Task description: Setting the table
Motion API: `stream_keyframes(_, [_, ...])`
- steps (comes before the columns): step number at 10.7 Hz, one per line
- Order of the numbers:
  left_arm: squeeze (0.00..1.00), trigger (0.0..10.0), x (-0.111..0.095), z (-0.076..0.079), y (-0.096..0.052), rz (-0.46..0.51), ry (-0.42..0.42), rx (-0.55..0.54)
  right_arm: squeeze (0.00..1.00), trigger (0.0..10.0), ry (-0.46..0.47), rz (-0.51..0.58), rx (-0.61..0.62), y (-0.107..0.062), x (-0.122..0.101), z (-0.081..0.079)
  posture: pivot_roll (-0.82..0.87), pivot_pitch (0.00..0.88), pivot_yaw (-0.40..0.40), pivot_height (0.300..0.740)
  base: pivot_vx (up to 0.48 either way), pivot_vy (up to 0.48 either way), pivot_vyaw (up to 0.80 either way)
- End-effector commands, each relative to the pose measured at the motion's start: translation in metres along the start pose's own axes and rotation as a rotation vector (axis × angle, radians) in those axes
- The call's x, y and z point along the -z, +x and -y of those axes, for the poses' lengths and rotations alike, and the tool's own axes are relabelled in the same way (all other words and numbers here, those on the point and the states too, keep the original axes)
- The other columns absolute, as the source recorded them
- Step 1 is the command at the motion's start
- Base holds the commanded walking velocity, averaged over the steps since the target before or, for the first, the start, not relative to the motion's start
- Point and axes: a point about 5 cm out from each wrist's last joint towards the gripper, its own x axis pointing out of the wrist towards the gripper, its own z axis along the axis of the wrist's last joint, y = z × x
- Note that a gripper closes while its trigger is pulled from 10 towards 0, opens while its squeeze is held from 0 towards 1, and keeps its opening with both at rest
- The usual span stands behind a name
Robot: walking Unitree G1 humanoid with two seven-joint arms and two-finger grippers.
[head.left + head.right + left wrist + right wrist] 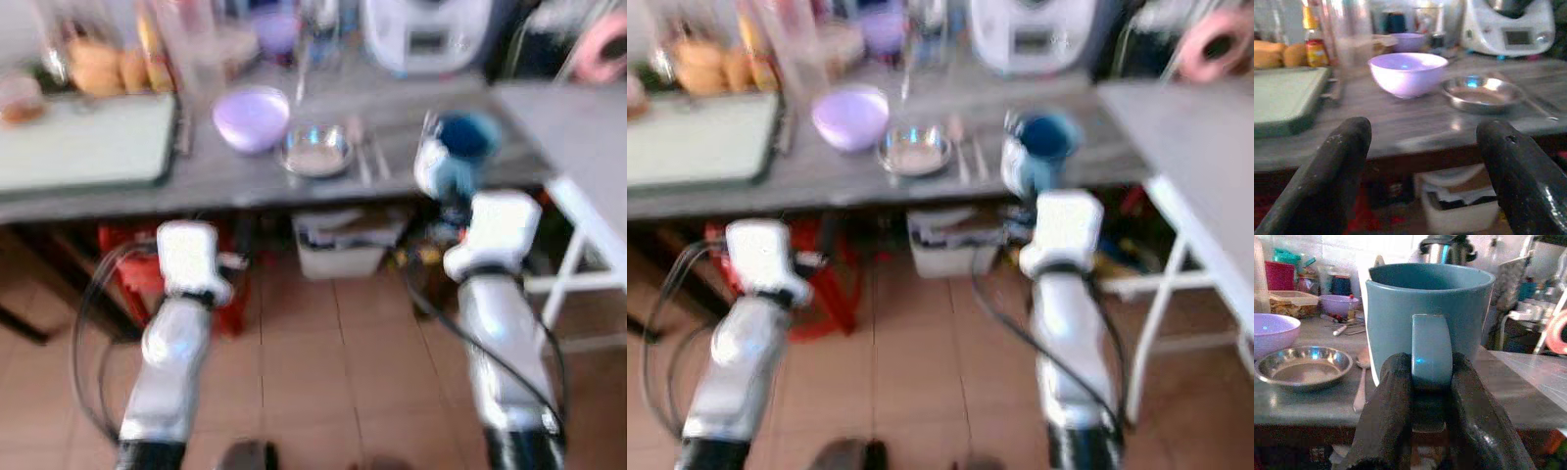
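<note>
The right gripper (1431, 396) pinches the handle of the blue mug (1430, 318) between its two fingers, mug upright at 12 o'clock, over the counter (411, 113) edge. The left gripper (1422, 161) has its fingers spread wide; the purple bowl (1408, 73) sits at its 12 o'clock, the steel dish (1481, 93) at 1.

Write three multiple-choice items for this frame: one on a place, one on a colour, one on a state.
1. Where does the steel dish sit?
A. on the floor
B. on the counter beside the lilac bowl
C. inside the bowl

2. What colour is the mug?
A. blue
B. red
C. yellow

3. How is the left hand?
A. shut on a spoon
B. shut on the bowl
C. open, holding nothing

Answers: 1 B, dish and bowl stand side by side on the grey counter. 2 A, the right hand grips its blue handle. 3 C, its fingers are spread apart.
</note>
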Motion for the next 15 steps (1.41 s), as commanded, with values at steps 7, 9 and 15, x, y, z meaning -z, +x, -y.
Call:
stream_keyframes(7, [0.0,10.0,-0.004,0.008,-0.006,0.015,0.01,0.052,0.0,10.0,-0.033,0.034,0.094,0.016,-0.007,0.017,-0.06,0.101,0.018,0.74,0.472,0.0,0.0])
stream_keyframes(9, [0.0,10.0,-0.005,0.001,-0.007,0.017,0.039,0.008,0.0,10.0,-0.068,0.085,0.06,0.028,-0.017,0.018,-0.05,0.099,0.018,0.74,0.42,0.0,0.0])
stream_keyframes(15, [0.0,10.0,-0.013,-0.036,-0.021,0.013,0.106,-0.187,0.0,10.0,-0.075,0.124,0.014,0.043,-0.023,0.025,-0.01,0.134,0.024,0.74,0.0,0.0,0.64])
